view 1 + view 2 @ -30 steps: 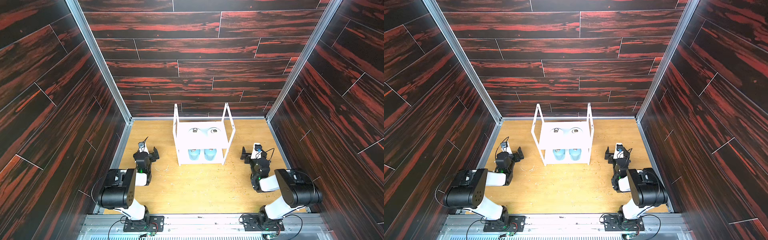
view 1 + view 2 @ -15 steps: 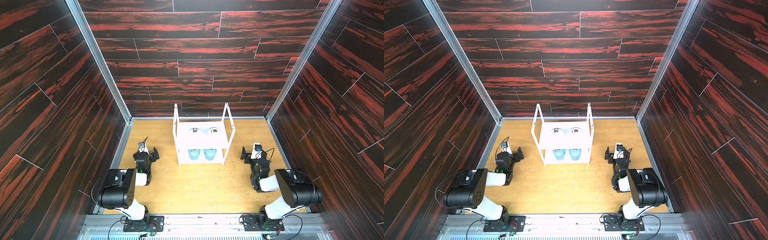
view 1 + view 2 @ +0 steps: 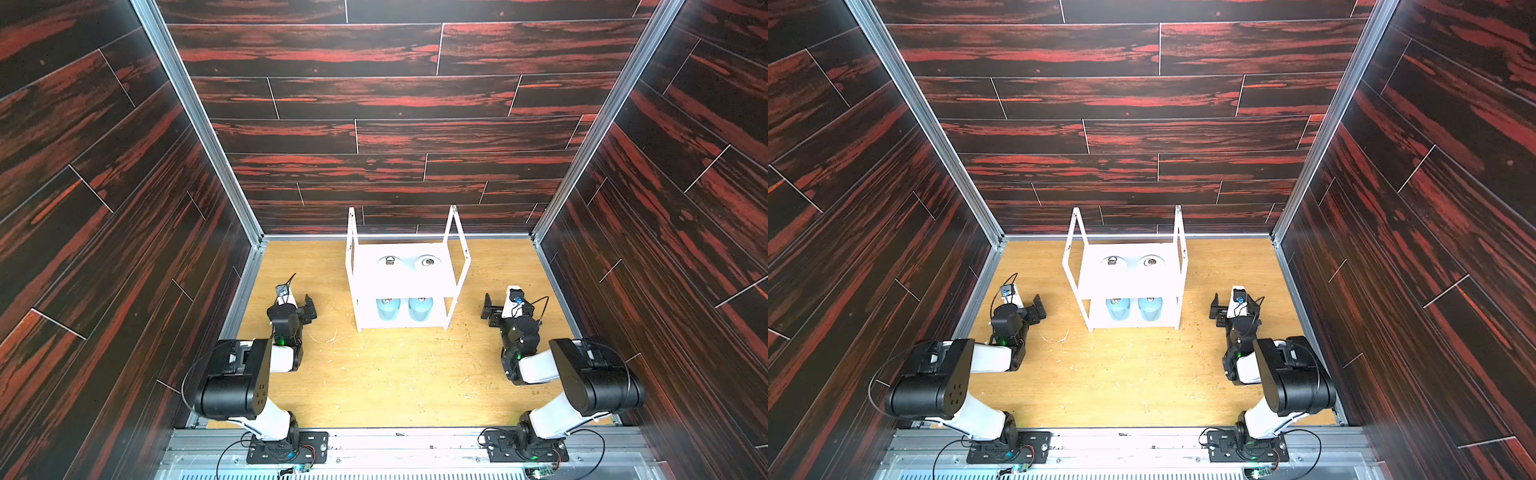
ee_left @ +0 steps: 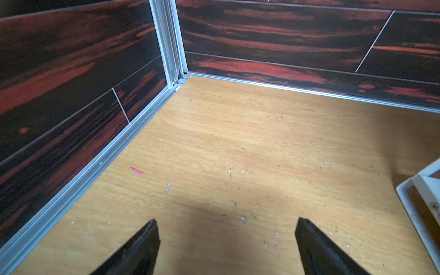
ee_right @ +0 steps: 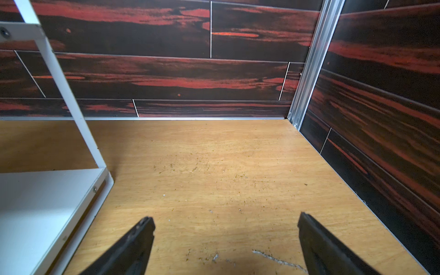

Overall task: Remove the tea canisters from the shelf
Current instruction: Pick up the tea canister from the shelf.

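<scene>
The white two-tier shelf stands at the back middle of the wooden floor. Two white tea canisters sit on its upper board. Two light blue ones sit on the lower board. My left gripper rests low to the left of the shelf, open over bare floor. My right gripper rests low to its right, also open and empty. The left wrist view catches only a shelf corner. The right wrist view shows the lower board's edge.
Dark red-streaked walls with aluminium rails close in the floor on three sides. Small crumbs and white flecks dot the wood. A tiny pink scrap lies near the left wall.
</scene>
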### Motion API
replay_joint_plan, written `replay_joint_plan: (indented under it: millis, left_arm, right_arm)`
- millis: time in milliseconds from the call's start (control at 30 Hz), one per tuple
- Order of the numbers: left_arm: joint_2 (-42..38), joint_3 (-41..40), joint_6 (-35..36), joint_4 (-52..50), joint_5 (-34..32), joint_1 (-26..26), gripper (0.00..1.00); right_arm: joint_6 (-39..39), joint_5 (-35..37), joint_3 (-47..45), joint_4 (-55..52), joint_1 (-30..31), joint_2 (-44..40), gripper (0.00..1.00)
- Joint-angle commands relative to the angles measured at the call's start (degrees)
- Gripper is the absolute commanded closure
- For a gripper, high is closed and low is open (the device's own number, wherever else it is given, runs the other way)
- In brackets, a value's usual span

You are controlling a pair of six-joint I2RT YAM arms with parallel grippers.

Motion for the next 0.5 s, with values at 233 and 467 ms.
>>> replay_joint_plan:
  millis: [233,467]
  left_arm:
    - [-22.81,4.54,-2.18,-28.5,4.29,0.36,0.16]
    - [-33.09,6.47,-6.69,-41.87,13.76,-2.19,0.19]
  right_arm:
    - [4.57,3.01,4.61,-33.98,4.86,-24.39,0.02]
    - [7.66,8.86,7.78,-54.76,14.93,-37.88,0.03]
